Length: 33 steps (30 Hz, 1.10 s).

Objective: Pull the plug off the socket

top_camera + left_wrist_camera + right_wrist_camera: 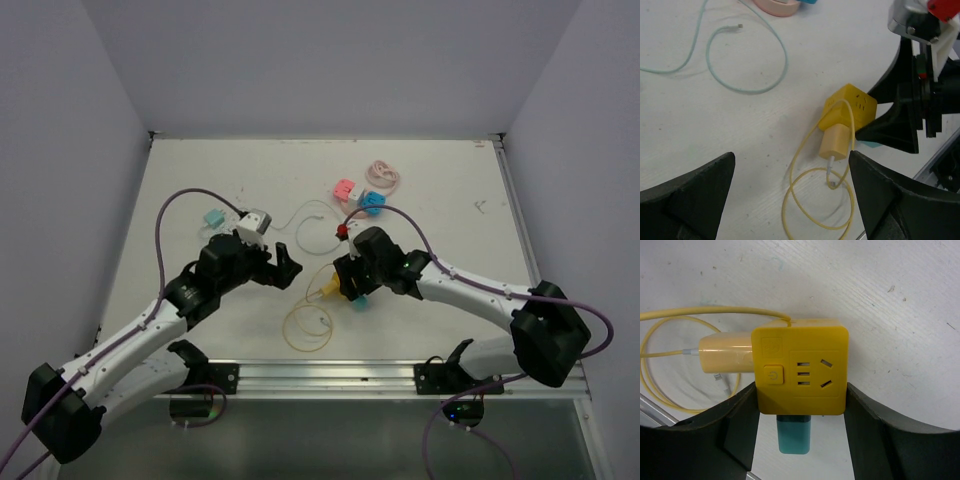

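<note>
Mostly hidden under yellow cube-shaped plastic socket: teal plastic plug, lower end alone showing. Cut by right wrist view's left edge: thin yellow cable loop. Cropped at left wrist view's top: pink rounded object, kind unclear. From above, socket largely covered by right gripper.

Smooth, faintly glossy yellow plastic on the socket, paler satin plastic on the plug in its side, a rubbery sheen along the thin yellow cable, matt black plastic on the fingers of the right gripper, brushed metal on the rail at the desk's near edge, and a scuffed, matt white surface on the desk.
</note>
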Each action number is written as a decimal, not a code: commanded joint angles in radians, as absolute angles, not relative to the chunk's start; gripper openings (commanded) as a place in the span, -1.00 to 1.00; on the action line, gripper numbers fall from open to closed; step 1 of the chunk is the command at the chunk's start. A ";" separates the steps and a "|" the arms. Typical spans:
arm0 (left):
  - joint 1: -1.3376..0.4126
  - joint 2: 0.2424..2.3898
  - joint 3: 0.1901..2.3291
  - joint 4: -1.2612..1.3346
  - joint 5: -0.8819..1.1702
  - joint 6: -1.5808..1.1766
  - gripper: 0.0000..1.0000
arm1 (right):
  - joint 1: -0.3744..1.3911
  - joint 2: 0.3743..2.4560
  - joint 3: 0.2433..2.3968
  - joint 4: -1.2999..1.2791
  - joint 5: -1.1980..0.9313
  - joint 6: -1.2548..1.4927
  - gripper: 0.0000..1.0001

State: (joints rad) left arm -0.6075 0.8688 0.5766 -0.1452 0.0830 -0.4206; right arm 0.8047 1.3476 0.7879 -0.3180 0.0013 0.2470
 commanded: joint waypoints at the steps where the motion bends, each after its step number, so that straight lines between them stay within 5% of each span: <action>1: -0.699 0.862 0.546 -0.063 0.098 -0.371 0.97 | 0.804 1.353 0.868 -0.340 0.020 0.281 -1.00; 13: -0.960 1.156 0.637 0.061 -0.084 -0.296 0.83 | 0.804 1.351 0.905 -0.377 -0.034 0.336 -1.00; 30: -1.034 1.339 0.661 0.140 -0.114 -0.216 0.26 | 0.804 1.328 0.879 -0.351 -0.057 0.347 -1.00; 33: -1.035 1.347 0.655 0.149 -0.101 -0.216 -0.04 | 0.802 1.330 0.873 -0.344 -0.057 0.345 -1.00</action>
State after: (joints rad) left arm -1.0256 1.3392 0.6380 0.0711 -0.1116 -0.2398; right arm 0.8047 1.3659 0.8555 -0.3965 -0.0437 0.3328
